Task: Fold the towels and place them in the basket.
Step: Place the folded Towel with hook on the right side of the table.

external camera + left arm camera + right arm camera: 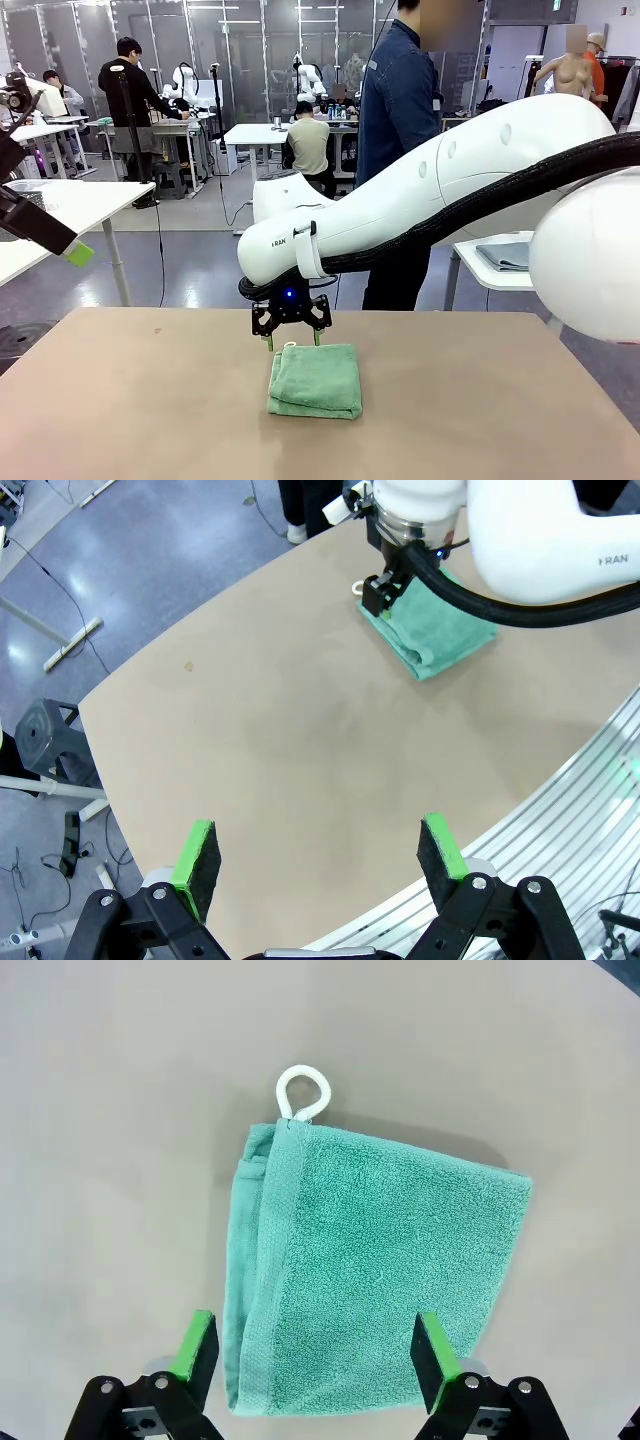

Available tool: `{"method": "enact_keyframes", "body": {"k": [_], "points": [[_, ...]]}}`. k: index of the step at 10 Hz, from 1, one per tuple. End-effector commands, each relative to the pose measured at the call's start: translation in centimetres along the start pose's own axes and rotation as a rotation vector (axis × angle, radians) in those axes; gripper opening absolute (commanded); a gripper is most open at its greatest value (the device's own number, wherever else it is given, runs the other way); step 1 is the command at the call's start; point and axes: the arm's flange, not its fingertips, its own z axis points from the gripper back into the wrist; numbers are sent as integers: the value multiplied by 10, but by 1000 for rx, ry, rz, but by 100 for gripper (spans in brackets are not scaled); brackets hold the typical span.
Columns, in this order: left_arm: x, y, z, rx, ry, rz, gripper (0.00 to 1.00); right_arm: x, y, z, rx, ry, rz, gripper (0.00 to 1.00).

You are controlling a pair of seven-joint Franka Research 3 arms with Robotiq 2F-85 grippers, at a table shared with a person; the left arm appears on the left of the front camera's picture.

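One mint-green towel (pixel 315 380) lies folded into a thick square at the middle of the tan table (pixel 120 400). Its white loop (pixel 303 1090) sticks out from one corner. My right gripper (pixel 291 338) hangs open just over the towel's far edge, and in the right wrist view the right gripper (pixel 315 1348) has its green pads apart, above the towel (pixel 370 1270), holding nothing. High at the table's left, my left gripper (pixel 318 858) is open and empty, far from the towel (pixel 430 630). The basket is partly in view on the white table at the far left.
A person in a dark blue shirt (pixel 400 120) stands at the far side of the table. A small white side table (pixel 500 262) stands at the right, and another white table (pixel 80 200) at the left. Bare tabletop surrounds the towel.
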Motion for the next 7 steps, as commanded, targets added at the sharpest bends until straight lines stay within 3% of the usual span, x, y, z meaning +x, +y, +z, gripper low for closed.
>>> {"method": "enact_keyframes", "body": {"k": [1, 3, 7], "points": [[1, 1, -1, 5, -6, 9, 100, 0, 0, 0, 0, 0, 0, 97], [1, 1, -1, 5, -6, 9, 100, -28, -34, 23, 91, -26, -42, 97], [1, 1, -1, 5, -6, 9, 100, -61, -143, 24, 336, -22, -147, 97]]}}
